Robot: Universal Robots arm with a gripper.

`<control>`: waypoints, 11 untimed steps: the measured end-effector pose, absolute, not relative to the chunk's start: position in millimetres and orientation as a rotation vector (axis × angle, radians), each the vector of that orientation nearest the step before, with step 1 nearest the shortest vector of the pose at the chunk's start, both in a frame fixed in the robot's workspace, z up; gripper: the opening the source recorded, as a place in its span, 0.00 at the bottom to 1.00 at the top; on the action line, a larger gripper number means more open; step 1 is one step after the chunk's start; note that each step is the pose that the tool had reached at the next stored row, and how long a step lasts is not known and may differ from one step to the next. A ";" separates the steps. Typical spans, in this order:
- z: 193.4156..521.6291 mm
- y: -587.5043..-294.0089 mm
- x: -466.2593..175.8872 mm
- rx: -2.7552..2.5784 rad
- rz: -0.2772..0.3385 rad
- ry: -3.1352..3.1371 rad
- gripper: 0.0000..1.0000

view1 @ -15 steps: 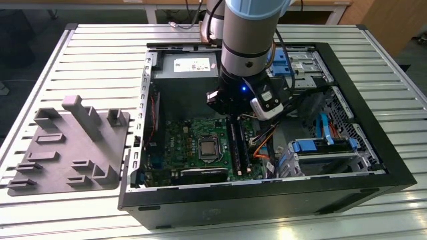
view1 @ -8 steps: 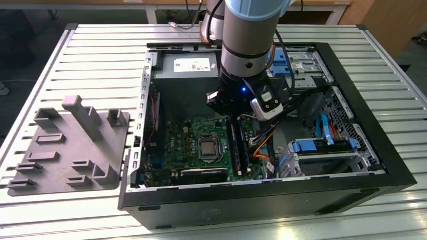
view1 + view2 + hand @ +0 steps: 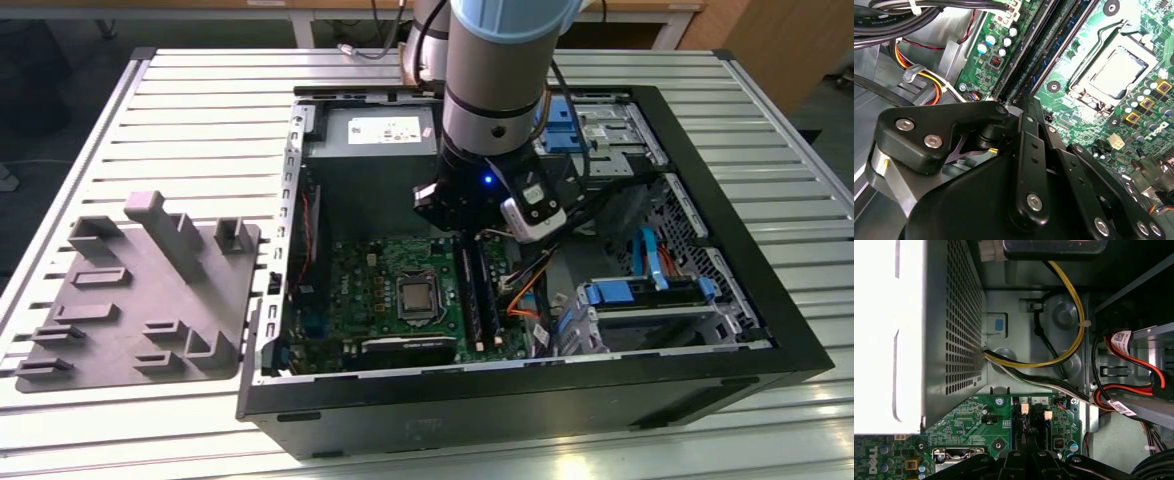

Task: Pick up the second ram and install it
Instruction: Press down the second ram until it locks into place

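One matte black gripper [image 3: 1026,107], fingers pressed together, hangs over long black slots [image 3: 1041,47] on the glossy green motherboard [image 3: 1089,30].

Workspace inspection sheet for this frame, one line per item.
Surface: slatted table, carrying an open PC case.
Job's things: ram slots lie right under the gripper; cannot tell whether a ram sits in them.
Clutter: grey tray on the table, at the exterior view's left of the case.
Grippers: gripper is low inside the case, over the motherboard.
Cables: yellow-black bundle and red cable run along the case wall, away from the slots.
Surroundings: wooden panel behind the table.
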State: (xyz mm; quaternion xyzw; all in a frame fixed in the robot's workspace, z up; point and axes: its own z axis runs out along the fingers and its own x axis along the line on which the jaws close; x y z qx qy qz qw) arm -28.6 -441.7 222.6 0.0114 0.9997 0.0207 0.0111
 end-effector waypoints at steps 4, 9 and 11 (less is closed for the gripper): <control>221.5 -441.7 -28.6 0.035 0.065 3.118 0.11; 221.4 -441.7 -28.6 0.035 0.065 3.118 0.11; 220.9 -441.7 -28.6 0.035 0.065 3.118 0.11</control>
